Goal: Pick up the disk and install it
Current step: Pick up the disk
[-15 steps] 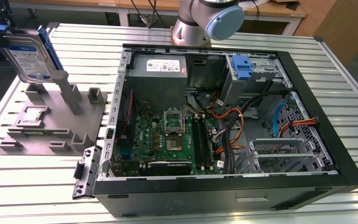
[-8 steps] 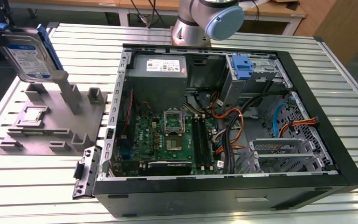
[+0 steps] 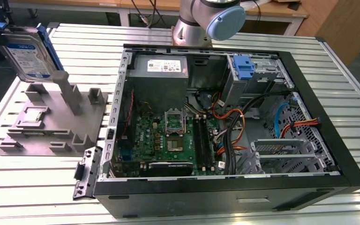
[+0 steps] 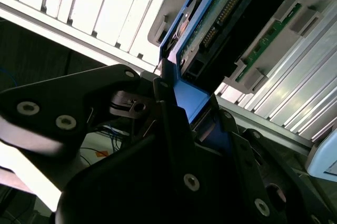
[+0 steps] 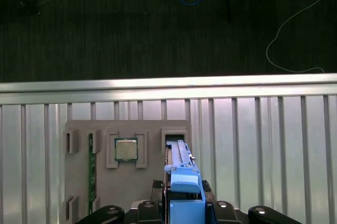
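I've got the pincer (image 4: 196, 112) pinching the silver rectangular hard drive with the blue plastic carrier frame (image 3: 26, 52), the jaws pressed against that blue frame on either side. The drive's dark underside, with its green circuit board, shows in the second wrist view.

In the exterior view the drive hangs tilted in the air above the far corner of the grey moulded parts holder (image 3: 42, 126), apart from it. The white and blue label faces the camera.

Looking down in the first wrist view, the drive's blue edge runs right over an open rectangular pocket (image 5: 174, 139) in that holder. Beside that pocket a small square silver chip (image 5: 126, 149) sits in its own recess. Beyond the chip, a thin green memory stick (image 5: 91, 174) stands in a narrow slot.

The holder rests on the ribbed metal surface (image 3: 346, 93). Next to the holder, on the exterior view's right, lies the open black computer case (image 3: 330, 157). Inside it I see:

- a green motherboard (image 3: 167, 140) on the side nearest the holder
- a silver power supply box (image 3: 161, 68)
- a tangle of orange and black cables (image 3: 230, 124)
- a bare blue plastic bracket (image 3: 243, 70) seated in the grey drive bay
- a perforated metal cage (image 3: 286, 152) on the side farthest from the holder
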`<state>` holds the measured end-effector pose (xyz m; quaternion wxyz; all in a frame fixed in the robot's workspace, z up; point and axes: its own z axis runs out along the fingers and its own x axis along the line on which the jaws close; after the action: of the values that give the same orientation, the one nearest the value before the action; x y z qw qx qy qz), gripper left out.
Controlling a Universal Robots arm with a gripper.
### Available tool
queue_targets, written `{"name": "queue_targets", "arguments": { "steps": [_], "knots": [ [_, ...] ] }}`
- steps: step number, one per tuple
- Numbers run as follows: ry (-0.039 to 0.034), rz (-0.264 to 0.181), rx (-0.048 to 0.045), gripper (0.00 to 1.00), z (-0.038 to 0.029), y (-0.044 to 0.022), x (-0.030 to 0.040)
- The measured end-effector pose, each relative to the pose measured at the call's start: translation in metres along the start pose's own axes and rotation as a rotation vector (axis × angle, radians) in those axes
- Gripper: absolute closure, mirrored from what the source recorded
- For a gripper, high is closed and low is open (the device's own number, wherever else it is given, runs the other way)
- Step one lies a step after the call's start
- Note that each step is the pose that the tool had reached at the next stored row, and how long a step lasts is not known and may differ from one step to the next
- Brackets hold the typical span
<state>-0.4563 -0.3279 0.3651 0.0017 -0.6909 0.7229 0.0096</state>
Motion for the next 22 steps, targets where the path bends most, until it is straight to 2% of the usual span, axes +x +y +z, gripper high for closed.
{"name": "queue_targets", "arguments": {
  "steps": [18, 19, 22],
  "knots": [
    [0.0, 0.0, -0.0017, 0.64, -0.0044, -0.0003, -0.0001],
    [0.0001, 0.0, -0.002, 0.64, -0.0125, -0.0008, -0.0002],
    [-0.0001, 0.0, -0.002, 0.64, -0.0142, -0.0008, -0.0003]
  ]
}}
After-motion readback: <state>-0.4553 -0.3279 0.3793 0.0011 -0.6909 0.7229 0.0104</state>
